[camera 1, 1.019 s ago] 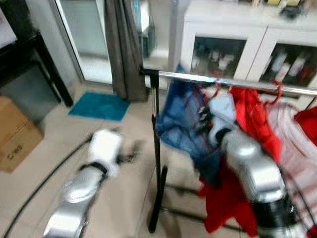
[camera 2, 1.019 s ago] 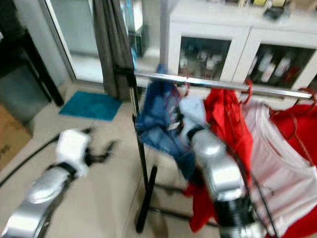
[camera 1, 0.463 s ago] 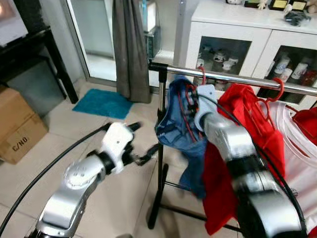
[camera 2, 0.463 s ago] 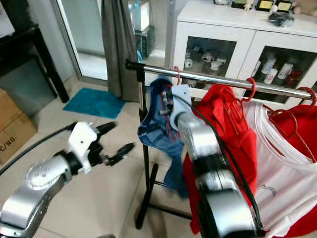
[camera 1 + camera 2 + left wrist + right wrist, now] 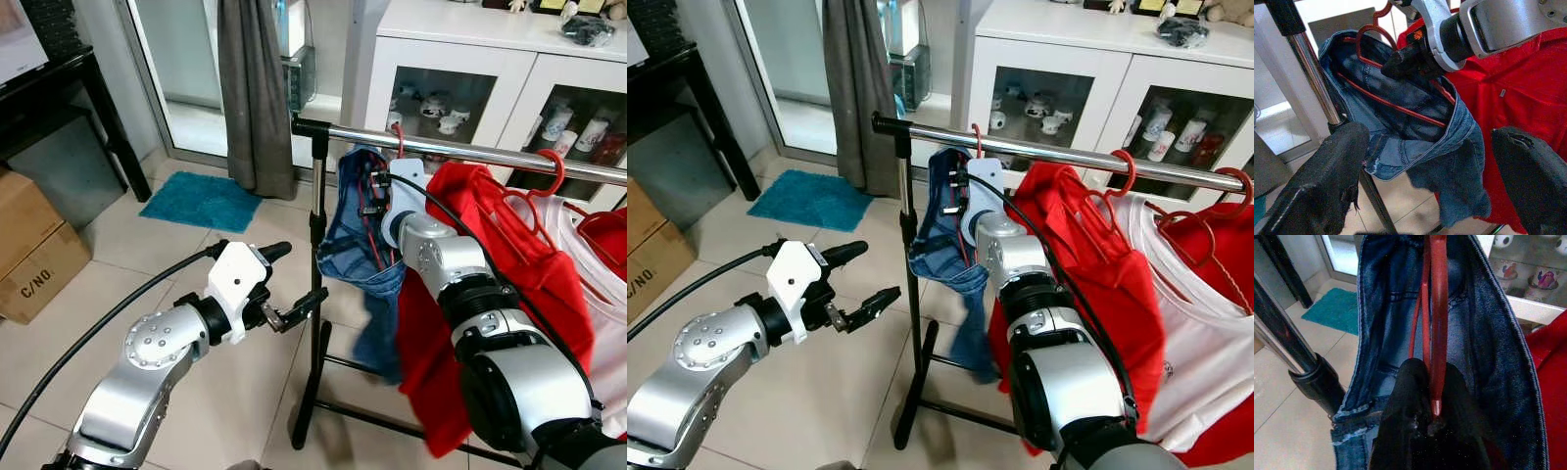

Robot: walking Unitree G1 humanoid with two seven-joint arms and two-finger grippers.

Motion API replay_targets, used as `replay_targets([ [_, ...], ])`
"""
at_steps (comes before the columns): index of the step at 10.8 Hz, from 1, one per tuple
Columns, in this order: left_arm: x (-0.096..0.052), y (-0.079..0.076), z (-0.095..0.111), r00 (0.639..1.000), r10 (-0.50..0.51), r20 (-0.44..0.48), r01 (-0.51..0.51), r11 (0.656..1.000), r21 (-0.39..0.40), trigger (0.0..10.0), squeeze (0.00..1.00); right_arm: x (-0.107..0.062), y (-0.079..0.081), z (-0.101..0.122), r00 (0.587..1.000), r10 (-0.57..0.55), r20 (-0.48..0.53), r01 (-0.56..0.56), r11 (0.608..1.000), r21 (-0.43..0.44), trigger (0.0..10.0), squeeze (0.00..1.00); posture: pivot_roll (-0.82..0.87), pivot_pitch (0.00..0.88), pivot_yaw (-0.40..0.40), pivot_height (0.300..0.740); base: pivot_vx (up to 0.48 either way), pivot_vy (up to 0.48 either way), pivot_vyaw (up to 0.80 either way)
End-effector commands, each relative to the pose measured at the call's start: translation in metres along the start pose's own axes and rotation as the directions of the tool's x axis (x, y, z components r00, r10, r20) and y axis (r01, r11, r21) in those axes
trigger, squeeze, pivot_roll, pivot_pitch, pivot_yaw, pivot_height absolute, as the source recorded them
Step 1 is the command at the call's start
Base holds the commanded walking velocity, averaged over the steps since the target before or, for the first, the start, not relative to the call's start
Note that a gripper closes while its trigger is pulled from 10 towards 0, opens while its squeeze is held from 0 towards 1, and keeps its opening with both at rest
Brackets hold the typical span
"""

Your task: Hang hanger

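A: Where's the hanger?
B: The red plastic hanger point(image 5: 1431, 328), carrying blue denim jeans point(image 5: 355, 240), hooks over the chrome rail point(image 5: 470, 154); the right hand point(image 5: 1422, 418) clasps it.
A: The left hand point(image 5: 294, 284)?
B: Spread wide, beside the rack's black post point(image 5: 313, 323)

Your clothes rail point(image 5: 470, 155) runs left to right before the cabinet point(image 5: 460, 69). On it hang the hanger point(image 5: 377, 211) with jeans point(image 5: 353, 255), then shirts point(image 5: 509, 284) rightward. A curtain point(image 5: 253, 88) and floor mat point(image 5: 201, 201) sit behind-left; what looks like a cardboard box point(image 5: 29, 245) lies far left.
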State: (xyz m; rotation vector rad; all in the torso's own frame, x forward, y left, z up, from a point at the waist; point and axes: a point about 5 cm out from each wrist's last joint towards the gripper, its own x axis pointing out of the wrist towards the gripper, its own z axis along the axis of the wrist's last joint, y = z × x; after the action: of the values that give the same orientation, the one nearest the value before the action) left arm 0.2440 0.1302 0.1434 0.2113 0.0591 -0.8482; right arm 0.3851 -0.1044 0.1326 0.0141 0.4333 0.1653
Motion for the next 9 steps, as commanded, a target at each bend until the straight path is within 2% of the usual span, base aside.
replay_targets([
  [1,-0.002,0.005,0.0,1.0,0.024,-0.009,-0.024,1.0,0.013,10.0,0.0,0.0,-0.003,0.0,1.0,0.004,0.001,-0.004,1.0,0.012,10.0,0.8,0.01,0.0,0.006,0.74,0.0,0.0,0.0],
  [2,-0.003,0.007,0.0,0.999,0.045,-0.009,-0.045,0.999,0.012,10.0,0.0,-0.002,-0.006,0.003,1.0,0.012,0.027,-0.012,1.0,0.019,10.0,1.0,0.01,0.0,0.006,0.74,0.0,0.0,0.0],
  [4,-0.005,0.009,-0.005,0.993,0.118,-0.012,-0.118,0.993,-0.01,10.0,0.0,-0.013,-0.011,0.014,0.987,0.084,0.14,-0.08,0.996,-0.037,10.0,1.0,0.01,0.0,0.01,0.74,0.0,0.0,0.0],
  [5,-0.005,0.013,-0.009,0.981,0.196,-0.009,-0.196,0.979,-0.047,10.0,0.0,-0.025,-0.009,0.017,0.973,0.15,0.176,-0.15,0.989,-0.013,10.0,1.0,0.0,0.0,0.019,0.74,0.0,0.0,0.0],
  [7,-0.007,0.016,-0.016,0.952,0.305,-0.024,-0.306,0.949,-0.08,10.0,0.0,-0.053,-0.008,0.015,0.944,0.245,0.221,-0.239,0.969,-0.056,10.0,1.0,-0.01,0.0,0.035,0.74,0.0,0.0,0.0],
  [9,-0.007,0.012,-0.018,0.941,0.338,-0.028,-0.339,0.938,-0.073,10.0,0.0,-0.079,-0.003,0.019,0.9,0.303,0.314,-0.285,0.953,-0.103,10.0,1.0,-0.02,0.0,0.035,0.74,0.0,0.0,0.0],
])
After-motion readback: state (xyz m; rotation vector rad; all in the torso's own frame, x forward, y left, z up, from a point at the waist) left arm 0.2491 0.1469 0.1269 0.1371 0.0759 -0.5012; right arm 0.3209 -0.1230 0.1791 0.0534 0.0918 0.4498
